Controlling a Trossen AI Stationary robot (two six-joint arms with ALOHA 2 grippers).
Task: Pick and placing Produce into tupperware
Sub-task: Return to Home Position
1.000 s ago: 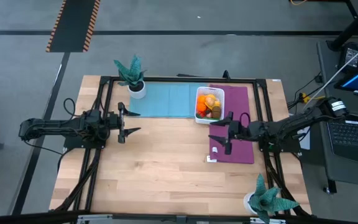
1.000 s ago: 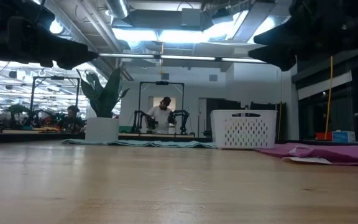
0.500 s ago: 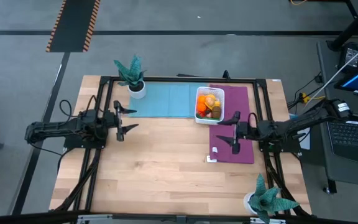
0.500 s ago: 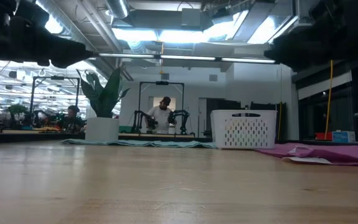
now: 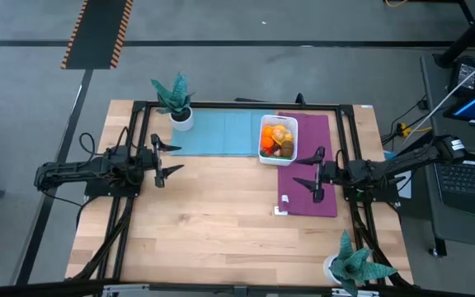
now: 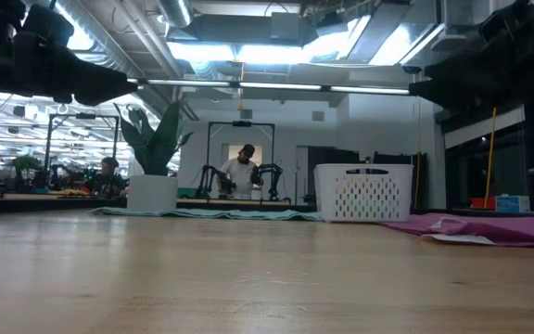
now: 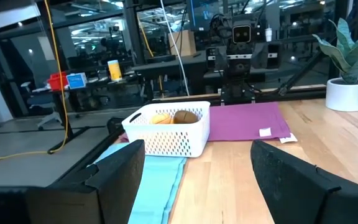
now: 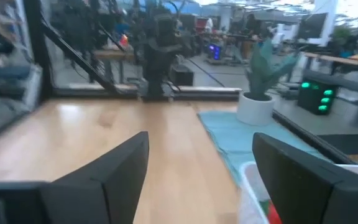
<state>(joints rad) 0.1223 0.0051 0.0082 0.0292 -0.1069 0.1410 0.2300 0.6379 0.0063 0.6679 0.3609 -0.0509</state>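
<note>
The white tupperware (image 5: 261, 140) stands on the far end of a purple mat, with orange, yellow, red and brown produce (image 5: 277, 140) inside it. The left wrist view shows it too (image 7: 166, 134), as does the low view (image 6: 364, 193). My left gripper (image 5: 174, 157) hovers open and level over the table's left part, pointing toward the right edge. My right gripper (image 5: 302, 173) hovers open above the purple mat, near the tupperware, pointing toward the left edge. Neither has anything between its fingers (image 7: 117, 180) (image 8: 104, 180).
A teal mat (image 5: 213, 132) lies at the far side beside the purple mat (image 5: 312, 202), which has a small white tag (image 5: 280, 210) at its near corner. Potted plants stand far left (image 5: 176, 99) and near right (image 5: 353, 264). People show in the room beyond (image 6: 242, 172).
My right gripper has drawn back toward the table's right edge, staying open and about level above the purple mat. The tupperware and the produce have kept still.
</note>
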